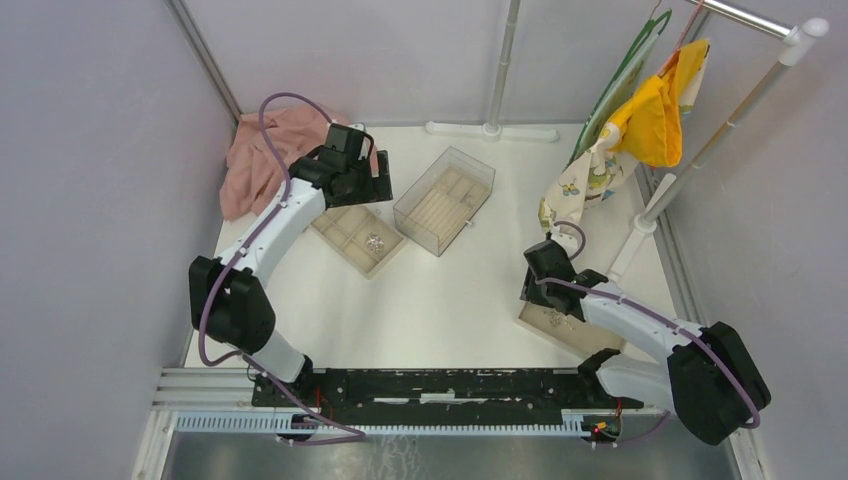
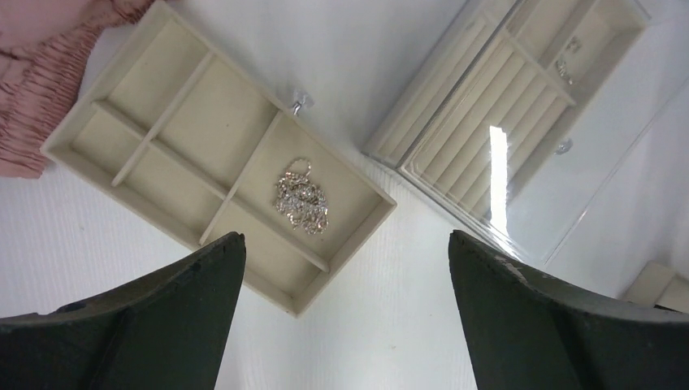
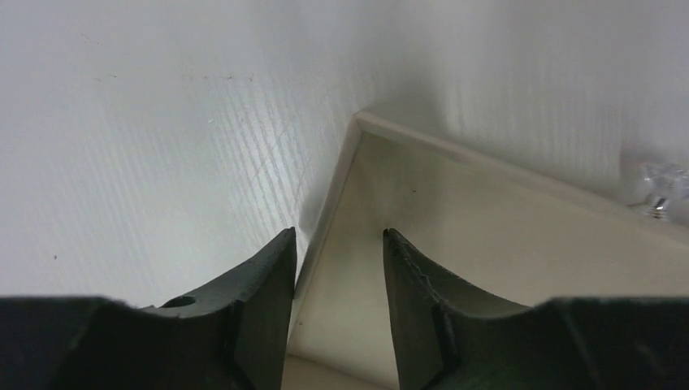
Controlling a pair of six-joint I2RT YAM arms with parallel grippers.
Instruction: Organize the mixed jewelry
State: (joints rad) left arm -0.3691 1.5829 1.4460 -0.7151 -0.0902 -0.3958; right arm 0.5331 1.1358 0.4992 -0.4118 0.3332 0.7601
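The grey left wall stands close beside the white tabletop (image 1: 440, 300). A crumpled pink cloth (image 1: 255, 165) lies in the far-left corner, touching the far end of a shallow beige compartment tray (image 1: 345, 232), which sits at a slant.

The left arm reaches from its base up along the left edge, elbow bent. The left gripper (image 1: 355, 185) hangs above the far part of this tray and tips down towards it. Seen from the left wrist, the left gripper (image 2: 341, 244) has its two black fingers (image 2: 203, 276) spread wide, with nothing between them.

The mixed jewelry (image 1: 375, 242) is a small tangled heap of shiny silver chains and rings in the tray's large near compartment (image 2: 302, 201). It sits near the divider, and single pieces cannot be told apart.

Just to the right, apart from the tray, stands a clear plastic box (image 1: 445, 200) holding a ridged beige insert (image 2: 479, 130). A few tiny silver bits (image 2: 567, 67) lie in one of its end sections. A broad stretch of white tabletop runs from here to the right.

A second beige tray (image 1: 560, 325) lies near the right front edge. The right arm folds low over it and the right gripper (image 1: 548, 265) points downward at its far corner. The right wrist view shows the right gripper (image 3: 337, 236) parted only narrowly, astride the tray's rim (image 3: 349, 162), with one finger outside and one inside. A clear faceted knob (image 3: 658, 191) juts from the tray's wall.

Behind the right arm, yellow and printed cloths (image 1: 640, 120) hang from a white rail close to the right wall
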